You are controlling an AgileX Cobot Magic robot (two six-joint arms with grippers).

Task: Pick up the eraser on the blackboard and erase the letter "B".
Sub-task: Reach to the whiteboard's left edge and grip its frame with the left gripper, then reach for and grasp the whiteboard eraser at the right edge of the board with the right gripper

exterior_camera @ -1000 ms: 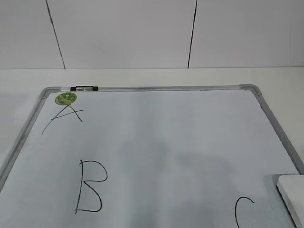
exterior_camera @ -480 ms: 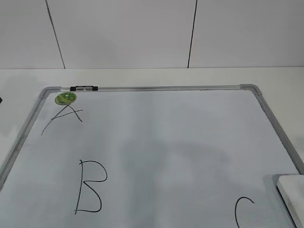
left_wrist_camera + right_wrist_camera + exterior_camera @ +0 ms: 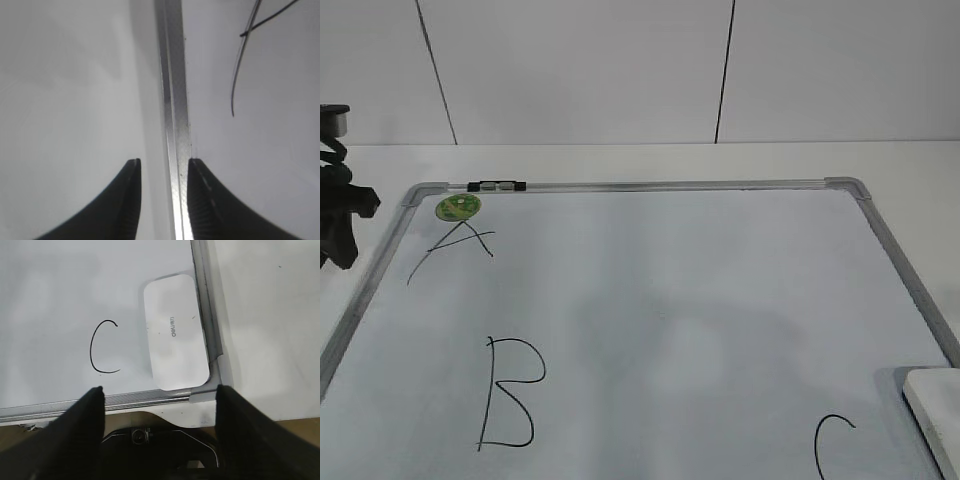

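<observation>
The blackboard point(image 3: 650, 186) lies flat with black letters "A" point(image 3: 455, 248), "B" point(image 3: 510, 393) and "C" point(image 3: 832, 445). The white eraser point(image 3: 936, 418) lies in the board's near right corner, cut off by the edge of the exterior view. In the right wrist view the eraser point(image 3: 175, 332) lies against the frame beside the "C" point(image 3: 103, 347). My right gripper point(image 3: 160, 390) is wide open and empty, above the board's near edge, short of the eraser. My left gripper point(image 3: 162, 167) is open and empty over the board's left frame rail point(image 3: 172, 90). The left arm point(image 3: 338, 215) shows at the far left.
A round green sticker point(image 3: 459, 207) and a black-and-clear clip point(image 3: 497, 186) sit at the board's far left corner. The white table point(image 3: 640, 160) surrounds the board, with a white panelled wall behind. A stroke of the "A" point(image 3: 240, 65) shows in the left wrist view.
My left arm has come into the exterior view at the far left edge, beside the board's left frame. The eraser and letters have not moved.
</observation>
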